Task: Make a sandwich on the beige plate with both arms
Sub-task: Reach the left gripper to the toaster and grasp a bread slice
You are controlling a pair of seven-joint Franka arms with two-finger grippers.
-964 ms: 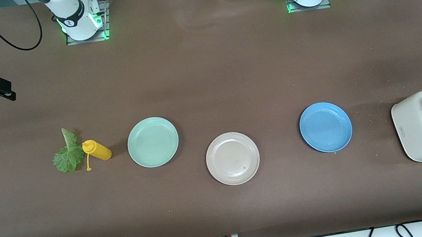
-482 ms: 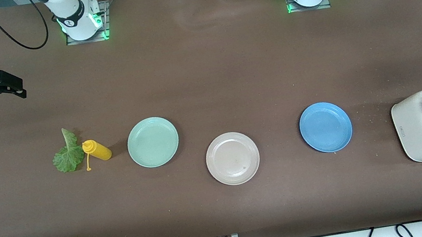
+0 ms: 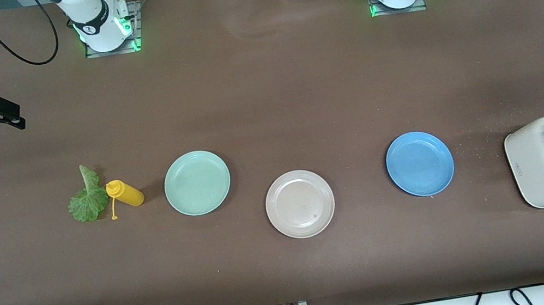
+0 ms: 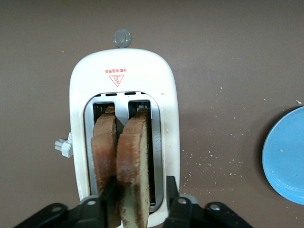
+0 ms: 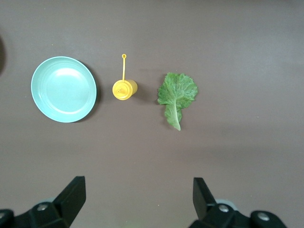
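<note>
Left gripper (image 4: 137, 209) closing; right gripper (image 5: 137, 197) agape

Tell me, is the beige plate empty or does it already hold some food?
Empty. The beige plate shows only its bare surface; both bread slices are in the toaster.

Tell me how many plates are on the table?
3. The mint-green plate lies beside the yellow bottle, the beige plate in the middle, the blue plate toward the toaster.

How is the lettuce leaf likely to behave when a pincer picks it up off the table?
The lettuce leaf lies flat and thin with ruffled edges, so it will probably flop and droop from a pinch. It looks very light, so it may shift when nudged. Its pale rib looks like the firmer part, probably the better place to grip.
</note>
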